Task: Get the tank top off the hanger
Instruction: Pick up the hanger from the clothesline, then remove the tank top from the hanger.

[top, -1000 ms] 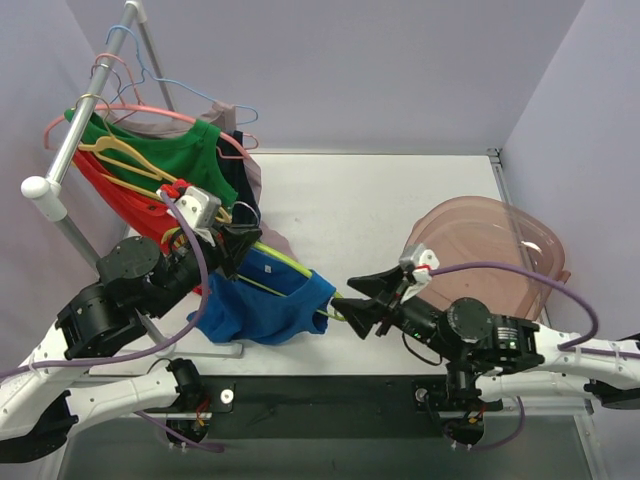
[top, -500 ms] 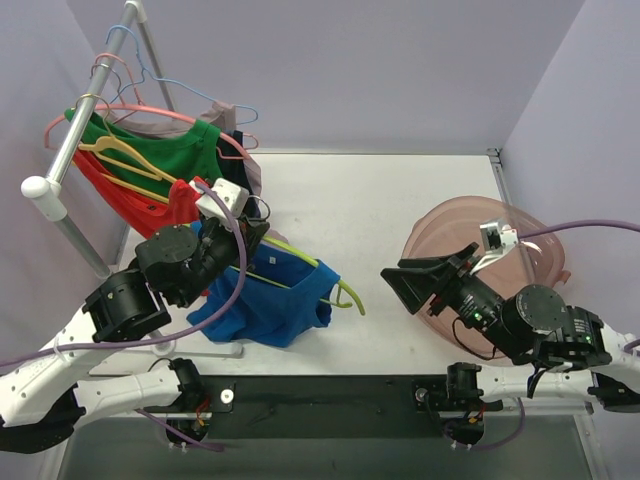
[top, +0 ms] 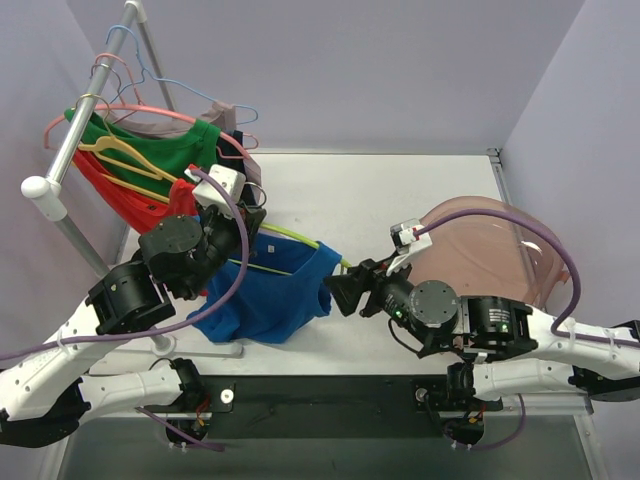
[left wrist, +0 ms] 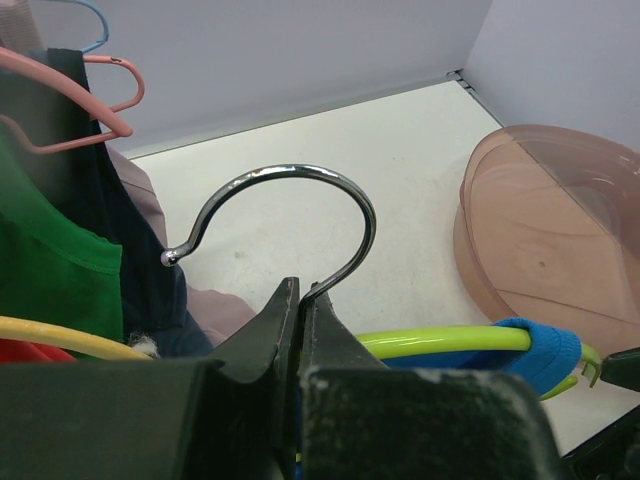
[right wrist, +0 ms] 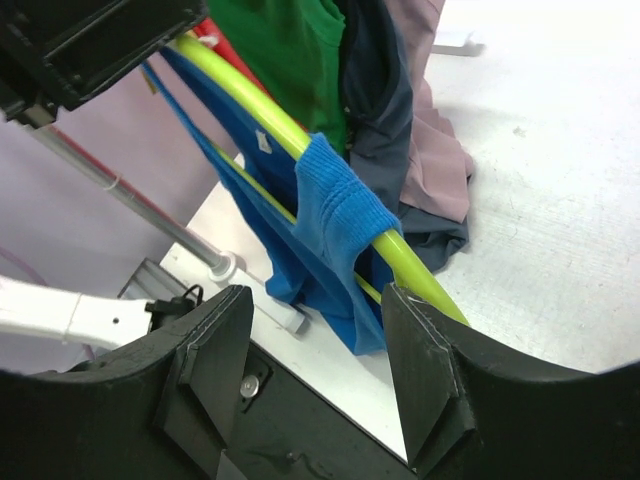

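Top external view gives me the layout: the blue tank top (top: 262,300) hangs on a yellow-green hanger (top: 292,238) over the desk (top: 400,190), toward its left edge and close to the near edge, just in front of the clothes rack (top: 75,140).

On the left wrist camera, the left fingers (left wrist: 262,335) are pressed together on the neck of the metal hook (left wrist: 300,178), so that arm carries the hanger and the garment with it. On the right wrist camera, the right fingers (right wrist: 215,345) are about half open and hold nothing.

What matters for the coming move is the hanger's long axis. It runs on a diagonal from the left fingers, nearer the far left corner, down toward the near right. Its free tip ends just in front of the right fingers. The shoulder strap (right wrist: 340,215) loops over the bar just short of that tip, ahead of the right fingers and roughly centred in their gap, apparently not touching them.

The right arm is clearly nearer the strap. I judge the next step is to close on the strap alone and draw it along the bar, off the tip, while the left arm holds firm. Pinching the bar together with the cloth would stall the pull. The pink basin (top: 505,250) sits by the right edge.
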Controlling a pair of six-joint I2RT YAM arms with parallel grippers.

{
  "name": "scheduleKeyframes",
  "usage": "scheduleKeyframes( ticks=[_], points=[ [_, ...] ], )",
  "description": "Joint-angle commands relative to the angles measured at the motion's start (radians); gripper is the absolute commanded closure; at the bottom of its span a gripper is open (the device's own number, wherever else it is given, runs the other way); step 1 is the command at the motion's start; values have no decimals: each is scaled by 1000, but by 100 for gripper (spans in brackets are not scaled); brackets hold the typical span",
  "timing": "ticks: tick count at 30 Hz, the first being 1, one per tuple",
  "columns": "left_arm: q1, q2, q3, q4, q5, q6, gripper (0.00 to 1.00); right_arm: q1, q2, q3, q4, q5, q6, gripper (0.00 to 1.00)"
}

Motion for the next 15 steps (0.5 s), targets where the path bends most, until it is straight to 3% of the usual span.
scheduleKeyframes(
  ticks=[1, 7, 15],
  points=[
    [2, -26, 51, 72, -22, -55, 100, 3, 35, 10, 98, 136, 66, 45],
    [2, -46, 33, 92, -6, -86, 100, -8, 87, -17, 170, 242, 113, 46],
    [2, -40, 34, 88, 37, -98, 100, -63, 143, -8, 207, 210, 147, 51]
  ],
)
